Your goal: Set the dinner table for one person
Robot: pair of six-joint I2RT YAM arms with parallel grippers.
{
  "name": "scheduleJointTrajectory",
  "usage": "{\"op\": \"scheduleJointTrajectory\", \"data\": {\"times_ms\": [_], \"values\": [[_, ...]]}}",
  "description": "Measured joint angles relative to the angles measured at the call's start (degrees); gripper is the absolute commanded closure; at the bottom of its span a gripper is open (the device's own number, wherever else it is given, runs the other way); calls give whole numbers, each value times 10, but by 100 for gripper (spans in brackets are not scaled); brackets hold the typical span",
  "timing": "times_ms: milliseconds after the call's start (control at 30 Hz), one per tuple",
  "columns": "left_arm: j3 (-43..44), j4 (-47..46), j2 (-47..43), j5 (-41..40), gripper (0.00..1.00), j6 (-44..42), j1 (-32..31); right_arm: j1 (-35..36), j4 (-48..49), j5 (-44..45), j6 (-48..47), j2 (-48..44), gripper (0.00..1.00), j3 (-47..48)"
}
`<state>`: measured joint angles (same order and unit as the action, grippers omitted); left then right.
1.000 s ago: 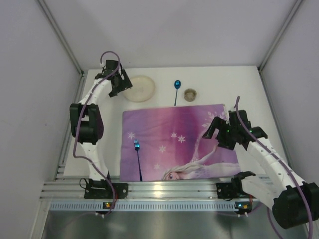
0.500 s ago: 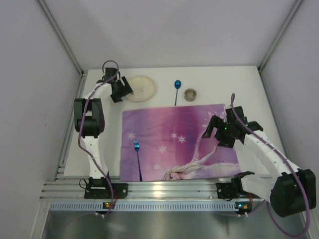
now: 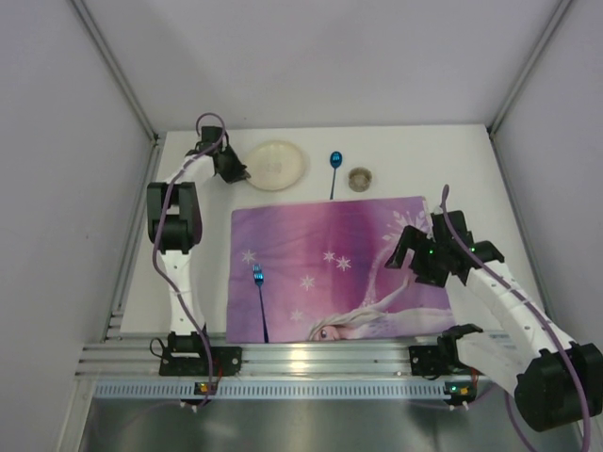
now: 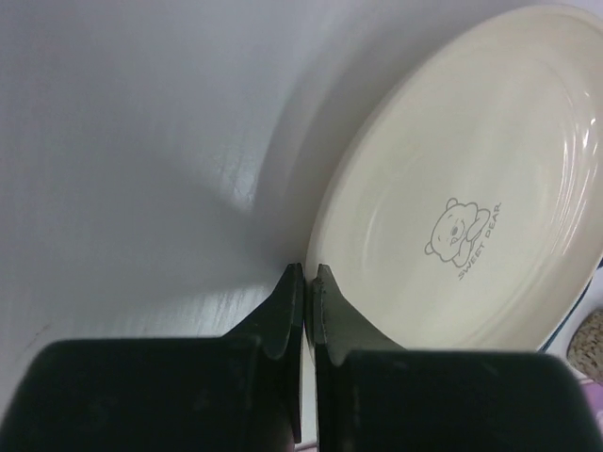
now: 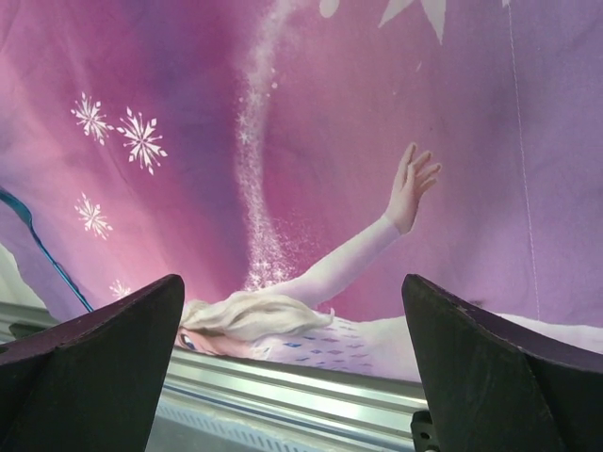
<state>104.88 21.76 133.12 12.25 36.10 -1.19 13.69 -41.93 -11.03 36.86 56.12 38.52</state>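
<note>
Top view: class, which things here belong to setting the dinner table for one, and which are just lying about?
Belong to the job:
table, placemat, plate, fork, spoon, cup.

Just lying about:
nothing loose; only the metal rail along the near edge plays no part.

Robot lab cell: white desk [image 3: 415, 155] boxed in by plain panel walls [image 3: 320, 56], aluminium extrusion rail [image 3: 320, 359] along near edge.

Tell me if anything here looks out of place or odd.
The plate, spoon and small cup sit on the bare table beyond the placemat, while only the fork lies on it. Nothing looks spilled or damaged.
</note>
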Motion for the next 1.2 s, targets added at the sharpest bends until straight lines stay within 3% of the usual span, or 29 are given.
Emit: {"op": "scheduleJointTrajectory", "data": {"times_ms": [167, 300, 467, 533, 667, 833, 867, 900, 933, 1000, 1200], "values": [[-26, 8, -32, 55, 100, -9, -1, 0, -2, 9, -16, 6, 0, 8], [-71, 32, -124, 90, 100, -51, -15, -3, -5, 23, -38, 43, 0, 51], [-211, 26, -301, 83, 100, -125, -85, -21, 1, 30, -59, 69, 0, 105], [-279, 25, -353, 81, 100, -143, -150, -32, 5, 32, -64, 69, 0, 114], [-389, 23, -370, 76, 100, -152, -240, -52, 5, 32, -72, 69, 0, 118], [-450, 41, -357, 58, 100, -151, -287, -68, 7, 28, -78, 49, 0, 97], [-450, 40, -355, 56, 95, -151, -290, -71, 6, 27, -79, 42, 0, 88], [-450, 38, -355, 53, 84, -152, -292, -75, 4, 26, -80, 34, 0, 79], [-449, 37, -354, 51, 65, -154, -292, -79, 4, 25, -81, 28, 0, 73], [-445, 38, -352, 50, 2, -161, -295, -87, 3, 23, -84, 17, 0, 59], [-385, 65, -343, 21, 2, -167, -303, -105, 0, 19, -92, -7, 0, 33]]}}
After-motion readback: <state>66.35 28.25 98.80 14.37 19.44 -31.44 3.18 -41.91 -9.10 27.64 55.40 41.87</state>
